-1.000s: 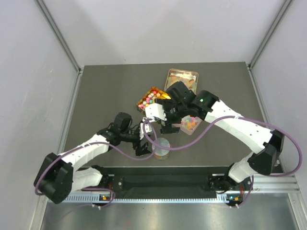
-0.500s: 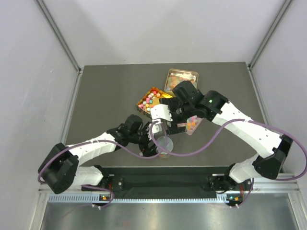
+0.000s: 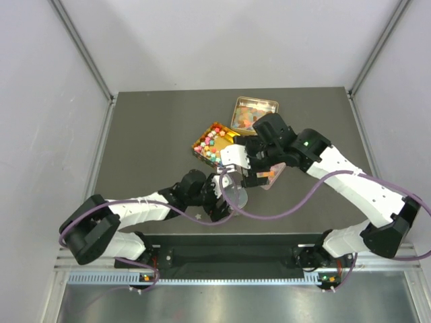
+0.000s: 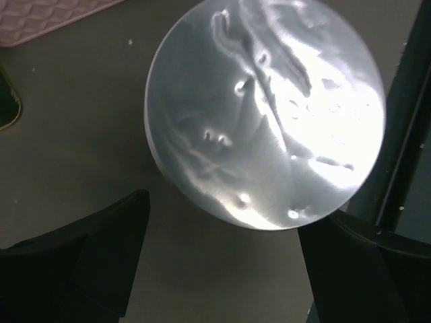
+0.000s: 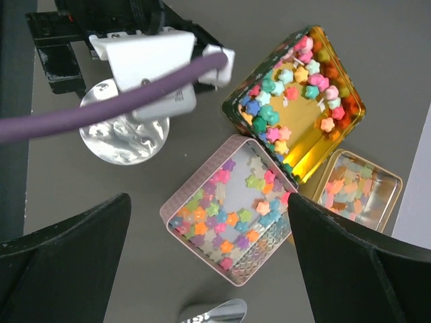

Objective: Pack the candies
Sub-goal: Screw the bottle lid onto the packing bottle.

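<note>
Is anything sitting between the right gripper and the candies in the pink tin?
Nothing visible. The right gripper hangs open above the pink tin, and its candies lie uncovered.

The candies (image 5: pixel 232 219) are tiny star-shaped pieces lying in three open tins grouped close together. Opaque pink, teal, blue and red ones crowd two sides of the gold tin (image 5: pixel 362 108). Translucent pastel ones are spread loosely across the pink tin (image 5: pixel 195 176). Pale peach and orange ones lie in the silver tin (image 5: pixel 397 192).
</note>
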{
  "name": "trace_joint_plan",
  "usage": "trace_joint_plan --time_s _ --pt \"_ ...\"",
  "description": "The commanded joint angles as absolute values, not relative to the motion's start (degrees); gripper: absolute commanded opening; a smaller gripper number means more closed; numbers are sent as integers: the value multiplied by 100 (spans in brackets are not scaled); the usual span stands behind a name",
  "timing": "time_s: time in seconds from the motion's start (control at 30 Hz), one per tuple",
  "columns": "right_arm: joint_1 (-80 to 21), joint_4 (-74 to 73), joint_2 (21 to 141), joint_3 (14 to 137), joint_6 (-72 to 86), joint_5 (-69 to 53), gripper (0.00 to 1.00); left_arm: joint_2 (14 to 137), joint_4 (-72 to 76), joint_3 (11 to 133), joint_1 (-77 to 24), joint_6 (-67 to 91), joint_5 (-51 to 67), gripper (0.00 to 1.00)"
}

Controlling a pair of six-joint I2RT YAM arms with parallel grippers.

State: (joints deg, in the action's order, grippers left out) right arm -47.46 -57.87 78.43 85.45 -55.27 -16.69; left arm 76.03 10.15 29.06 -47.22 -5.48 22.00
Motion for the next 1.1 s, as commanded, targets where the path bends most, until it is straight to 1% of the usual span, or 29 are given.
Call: trace_joint_plan --time_s 0.0,0.07,0.17,0.2,0.3,0.47,0.63,0.8,1.07 --pt "-4430 -5493 7515 8403 -5335 -2205 100 7751 2364 2452 -4825 -18 1328 91" --pt "-4289 -5485 7506 8289 -5309 -2634 100 7953 2627 2356 -4895 -61 1231 91" --pt "-4236 -5406 7506 8008 -5572 -2978 100 8286 3014 2127 -4939 -220 1239 93" --pt "-4228 -5370 7523 7937 -5624 -3032 100 8332 3015 2153 -4948 -194 1248 93" --pt "-4149 -5317 7655 7849 -5853 -3286 100 8533 3751 1917 -5141 -298 1091 94" --pt "-3991 -5370 7831 7866 -6152 -3612 100 9017 4129 1925 -5361 -413 914 96" --pt "-3798 -5563 7971 7700 -6590 -3928 100 9096 4430 1767 -5581 -492 712 96" --pt "-3656 -5836 8173 7392 -7171 -4148 100 9044 4596 1688 -5581 -536 659 92" --pt "-3551 -5924 8630 7242 -7875 -4324 100 9114 5176 1626 -5625 -772 659 91"
